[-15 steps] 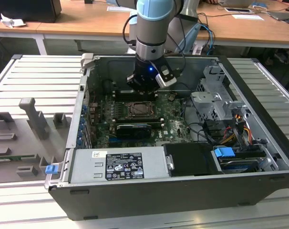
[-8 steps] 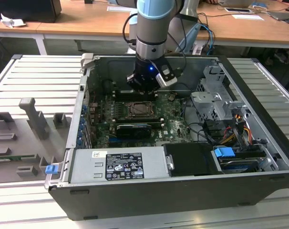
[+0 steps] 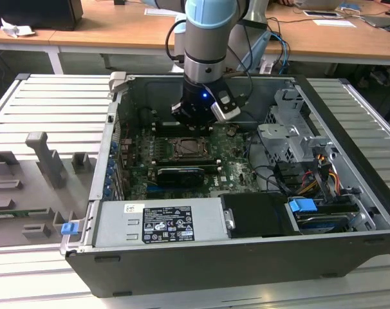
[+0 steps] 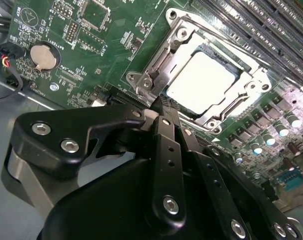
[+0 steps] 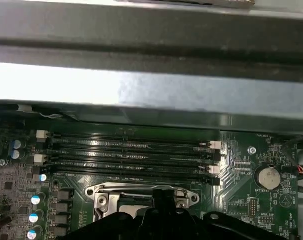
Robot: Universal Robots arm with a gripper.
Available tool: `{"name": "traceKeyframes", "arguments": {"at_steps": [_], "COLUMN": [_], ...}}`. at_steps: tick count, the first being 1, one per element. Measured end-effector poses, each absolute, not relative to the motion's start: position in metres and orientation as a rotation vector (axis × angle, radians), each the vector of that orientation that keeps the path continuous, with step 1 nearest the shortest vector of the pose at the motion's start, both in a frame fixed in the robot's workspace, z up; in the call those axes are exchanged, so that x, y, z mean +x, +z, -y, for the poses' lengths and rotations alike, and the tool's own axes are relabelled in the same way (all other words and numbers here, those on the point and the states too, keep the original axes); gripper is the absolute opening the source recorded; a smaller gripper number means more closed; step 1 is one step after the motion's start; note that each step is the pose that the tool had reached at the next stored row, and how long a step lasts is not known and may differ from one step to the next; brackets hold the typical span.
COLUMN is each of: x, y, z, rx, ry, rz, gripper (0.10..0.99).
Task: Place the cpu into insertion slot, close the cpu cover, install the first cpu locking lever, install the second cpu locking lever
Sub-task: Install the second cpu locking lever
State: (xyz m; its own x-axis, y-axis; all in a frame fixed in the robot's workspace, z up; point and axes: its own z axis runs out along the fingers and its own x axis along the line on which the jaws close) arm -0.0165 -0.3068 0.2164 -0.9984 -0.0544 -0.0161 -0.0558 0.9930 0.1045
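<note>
The cpu (image 4: 204, 82) already lies flat in the slot (image 4: 156, 70) on the green board, its pale face showing through the cutout of the cover (image 4: 231, 107), which looks lowered around it. In the second wrist view the claw (image 4: 164, 102) hangs just off one edge of the cover, fingertips drawn narrow with nothing seen between them. In the exterior view the claw (image 3: 196, 122) stands just behind the slot (image 3: 190, 148) inside the case (image 3: 246, 257).
</note>
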Motion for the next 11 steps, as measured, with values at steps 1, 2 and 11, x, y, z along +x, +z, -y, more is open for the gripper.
{"name": "traceKeyframes", "arguments": {"at_steps": [1, 2, 11], "x": [-0.0165, -0.0165, -0.0165], "y": [0.2163, 0.2164, 0.2164], "z": [0.308, 0.3091, 0.3128], "rx": [-0.086, -0.086, -0.086], "ry": [0.164, 0.164, 0.165], "rz": [-3.123, -3.123, -3.123], "gripper": [0.106, 0.106, 0.106]}}
